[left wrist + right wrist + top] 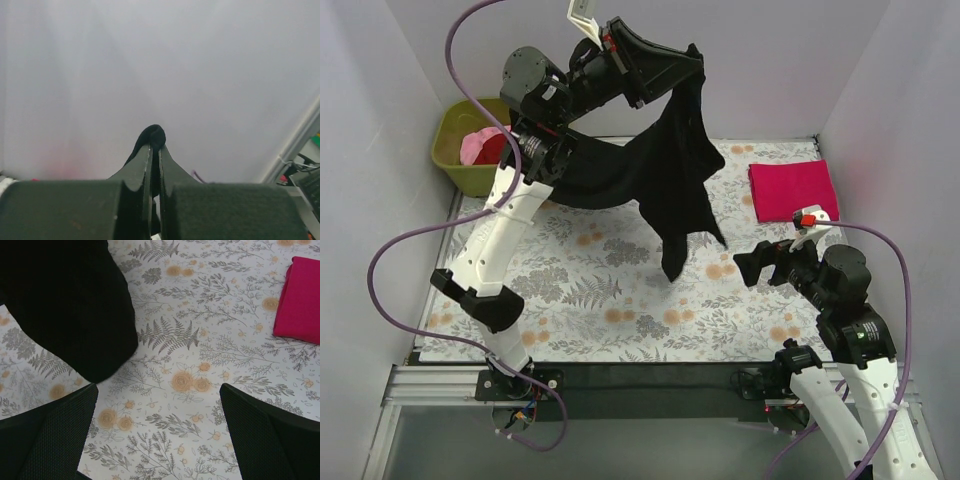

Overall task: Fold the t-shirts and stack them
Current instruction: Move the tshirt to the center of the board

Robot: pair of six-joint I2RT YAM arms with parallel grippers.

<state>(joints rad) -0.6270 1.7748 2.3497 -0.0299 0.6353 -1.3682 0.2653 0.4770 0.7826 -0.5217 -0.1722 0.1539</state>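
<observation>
So the black t-shirt (670, 180) is up in the air over the back half of the floral table cloth (580, 290). The left gripper (696, 60) has it pinched way up high, jaws squeezed together on a fold of the fabric. In the left wrist view you just see a little black nub of shirt (152, 136) poking out past the closed left gripper (155, 150). From there the shirt hangs down in a long point that stops just above the middle of the cloth, and the rest of it trails off to the left along the cloth's back edge.

The magenta-pink t-shirt (792, 190) is folded into a neat rectangle, lying flat on the back right corner of the cloth. Just off the cloth's back left corner sits the olive-green tub (450, 150) with the pale pink shirt (475, 147) and the dark red shirt (498, 148) bunched up inside.

The right gripper (745, 268) hovers over the right side of the cloth, jaws spread wide, nothing in them. Its wrist cam looks down between the right gripper (157, 390) fingers at the cloth (190, 340), the black shirt's hanging tip (65, 305) and the magenta one (302, 300).
</observation>
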